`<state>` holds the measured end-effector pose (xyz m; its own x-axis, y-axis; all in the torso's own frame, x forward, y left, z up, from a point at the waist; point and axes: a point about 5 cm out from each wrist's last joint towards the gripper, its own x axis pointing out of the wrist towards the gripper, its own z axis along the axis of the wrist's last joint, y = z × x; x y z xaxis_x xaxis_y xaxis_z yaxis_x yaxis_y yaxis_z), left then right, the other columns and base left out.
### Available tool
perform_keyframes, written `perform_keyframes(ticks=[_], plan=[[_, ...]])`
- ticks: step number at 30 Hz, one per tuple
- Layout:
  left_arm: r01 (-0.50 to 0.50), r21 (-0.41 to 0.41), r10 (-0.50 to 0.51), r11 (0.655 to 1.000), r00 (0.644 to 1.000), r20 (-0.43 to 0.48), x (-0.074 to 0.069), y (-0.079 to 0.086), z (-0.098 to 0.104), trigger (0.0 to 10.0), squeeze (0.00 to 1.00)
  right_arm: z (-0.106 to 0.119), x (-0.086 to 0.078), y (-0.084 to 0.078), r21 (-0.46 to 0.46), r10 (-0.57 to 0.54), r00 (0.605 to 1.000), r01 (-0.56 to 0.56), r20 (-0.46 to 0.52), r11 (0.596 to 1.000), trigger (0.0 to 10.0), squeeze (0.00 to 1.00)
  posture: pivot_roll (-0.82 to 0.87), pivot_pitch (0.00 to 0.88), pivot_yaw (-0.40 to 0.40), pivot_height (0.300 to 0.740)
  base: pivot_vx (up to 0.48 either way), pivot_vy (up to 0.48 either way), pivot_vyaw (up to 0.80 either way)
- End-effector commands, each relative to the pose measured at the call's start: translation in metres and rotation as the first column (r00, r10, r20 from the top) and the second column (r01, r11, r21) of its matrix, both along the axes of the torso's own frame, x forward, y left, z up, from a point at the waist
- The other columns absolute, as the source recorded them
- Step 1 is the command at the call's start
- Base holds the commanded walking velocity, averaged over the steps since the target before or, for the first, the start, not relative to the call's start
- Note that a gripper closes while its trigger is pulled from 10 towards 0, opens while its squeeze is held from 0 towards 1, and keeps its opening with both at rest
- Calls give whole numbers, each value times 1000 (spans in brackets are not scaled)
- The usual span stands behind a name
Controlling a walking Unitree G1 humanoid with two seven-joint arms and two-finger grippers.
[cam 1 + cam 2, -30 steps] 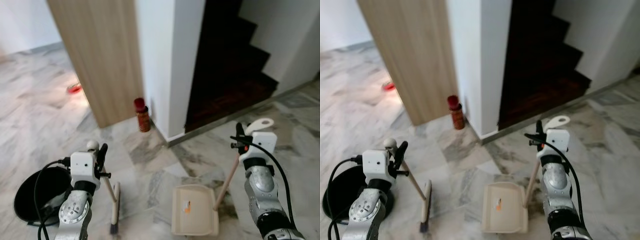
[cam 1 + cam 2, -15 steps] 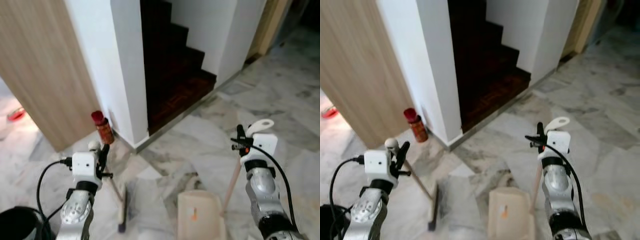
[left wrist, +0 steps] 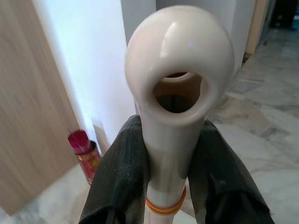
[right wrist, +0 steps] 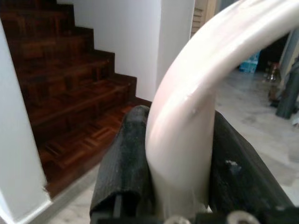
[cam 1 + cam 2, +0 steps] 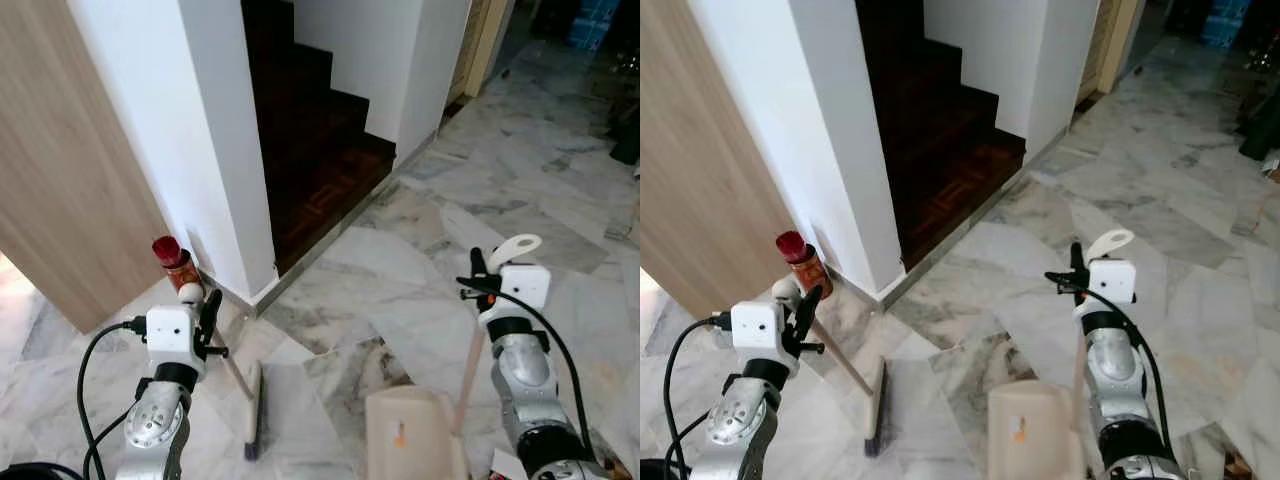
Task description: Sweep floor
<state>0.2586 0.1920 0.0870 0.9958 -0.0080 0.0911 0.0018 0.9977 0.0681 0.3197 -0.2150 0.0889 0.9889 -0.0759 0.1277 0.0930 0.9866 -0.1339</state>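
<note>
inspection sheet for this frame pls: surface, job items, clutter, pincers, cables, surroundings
Surface: grey-white marble floor; no debris made out.
Job's things: broom, head on the floor, handle slanted; cream dustpan on the floor, handle upright.
Clutter: red-capped can at the white wall's foot.
Pincers: left pincer shut on broom handle; right pincer shut on dustpan handle.
Cables: black cable looping off the left wrist; another along the right forearm.
Surroundings: dark wooden stairs, wood panel.

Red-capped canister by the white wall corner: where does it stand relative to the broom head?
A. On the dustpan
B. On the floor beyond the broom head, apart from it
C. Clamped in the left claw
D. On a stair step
B: the canister stands on the floor at the wall's base, well apart from the broom head.
</note>
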Motion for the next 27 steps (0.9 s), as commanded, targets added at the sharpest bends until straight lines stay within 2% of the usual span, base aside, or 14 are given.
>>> perform_keyframes(ticks=[1,4,8,12,18,27], plan=[[13,31,-15,999,999,52,3,-2,10,10000,0,13,3,-5,-6,-9,998,10,55,1000,10000,0,67,4,58,740,0,0,-800],[2,20,-3,1000,999,45,3,-1,9,10000,0,13,3,-6,-4,-9,998,10,55,1000,10000,0,67,4,58,740,0,0,-800],[-3,20,2,1000,999,46,2,0,9,10000,0,12,2,-6,-6,-11,999,12,53,1000,10000,0,68,13,57,740,0,480,-800],[2,24,-3,1000,999,46,2,-1,9,10000,0,12,2,-6,-7,-12,999,13,53,1000,10000,0,69,21,58,740,0,0,-800],[-6,21,5,1000,999,50,3,-1,10,10000,0,12,3,-5,-4,-11,998,11,55,1000,10000,0,69,21,57,740,0,454,-800],[-2,27,1,1000,998,56,3,-3,10,10000,0,14,3,-7,-11,-13,998,14,56,1000,10000,0,67,23,50,740,0,0,-800]])
